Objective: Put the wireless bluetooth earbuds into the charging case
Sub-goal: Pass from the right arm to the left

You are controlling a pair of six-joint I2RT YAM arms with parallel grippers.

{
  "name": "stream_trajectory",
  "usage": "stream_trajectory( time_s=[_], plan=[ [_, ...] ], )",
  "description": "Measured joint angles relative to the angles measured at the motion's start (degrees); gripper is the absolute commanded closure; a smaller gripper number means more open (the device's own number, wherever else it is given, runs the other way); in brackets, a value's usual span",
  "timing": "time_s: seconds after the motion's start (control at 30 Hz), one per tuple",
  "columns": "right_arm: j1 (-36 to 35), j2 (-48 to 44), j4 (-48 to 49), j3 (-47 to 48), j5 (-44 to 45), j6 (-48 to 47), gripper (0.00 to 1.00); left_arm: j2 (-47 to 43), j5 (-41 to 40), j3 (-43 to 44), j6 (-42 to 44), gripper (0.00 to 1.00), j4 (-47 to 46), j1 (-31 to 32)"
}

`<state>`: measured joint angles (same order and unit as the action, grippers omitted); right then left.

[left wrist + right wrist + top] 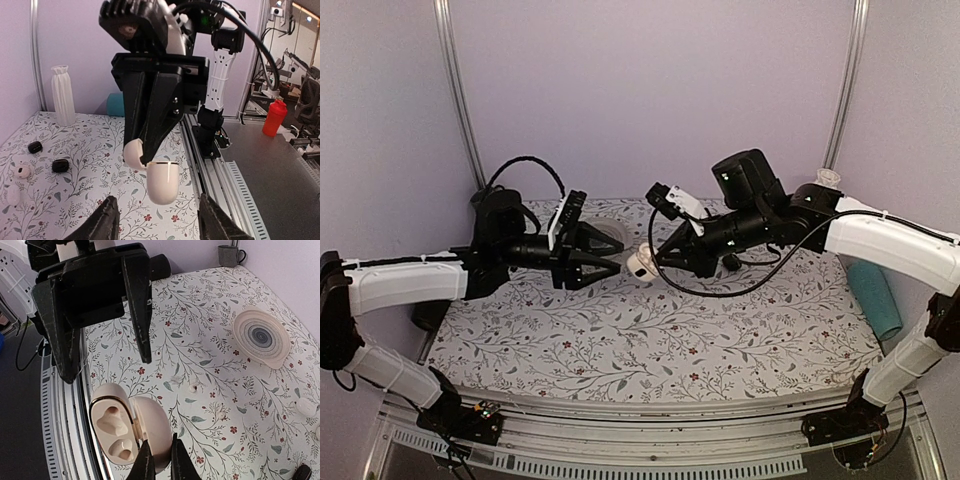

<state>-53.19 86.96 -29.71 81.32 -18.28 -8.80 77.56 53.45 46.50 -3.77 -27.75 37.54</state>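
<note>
Charging case [112,430] is up off the table, pinched in the right gripper [161,447] – the 2 fingers are closed tight on the hinged lid [152,417], which is swung open beside the body. Body faces the right wrist cam w/ its 2 moulded wells in view, 1 above the other. In the left wrist view the case hangs below the right fingers, rounded bottom down, lid part tucked against the finger sides. Left gripper [107,369] sits just across from the case at about the same height, jaws apart w/ nothing between them, tips pointing at the case but not touching it; from the top view the 2 grippers meet nose to nose over the far middle of the floral table [650,340]. Wireless earbuds [21,171] lie on the cloth well apart from the case – 2 tiny pale pieces between it and the ringed plate. Away from them are 2 small black pieces [60,165], 1 a bit further back. Beyond those a white ribbed vase [62,95] stands upright by the wall, w/ a teal roll [875,300] at the right edge. On the left arm's side a pale ringed plate [262,337] lies tilted on the cloth, and a grey mug [230,255] stands in the far corner.
</note>
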Motion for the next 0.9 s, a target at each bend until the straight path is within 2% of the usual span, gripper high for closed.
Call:
stream_trajectory(
  time_s=[0.43,0.9],
  plan=[
    [-3.39,4.13,-4.22,4.59,5.68,-3.13,0.97,0.20,-0.04,0.00,1.70,0.57,5.11,3.32],
    [-4.13,4.85,-7.21,6.29,6.93,-4.15,0.97,1.49,-1.20,0.00,3.17,0.65,9.46,4.02]
  ],
)
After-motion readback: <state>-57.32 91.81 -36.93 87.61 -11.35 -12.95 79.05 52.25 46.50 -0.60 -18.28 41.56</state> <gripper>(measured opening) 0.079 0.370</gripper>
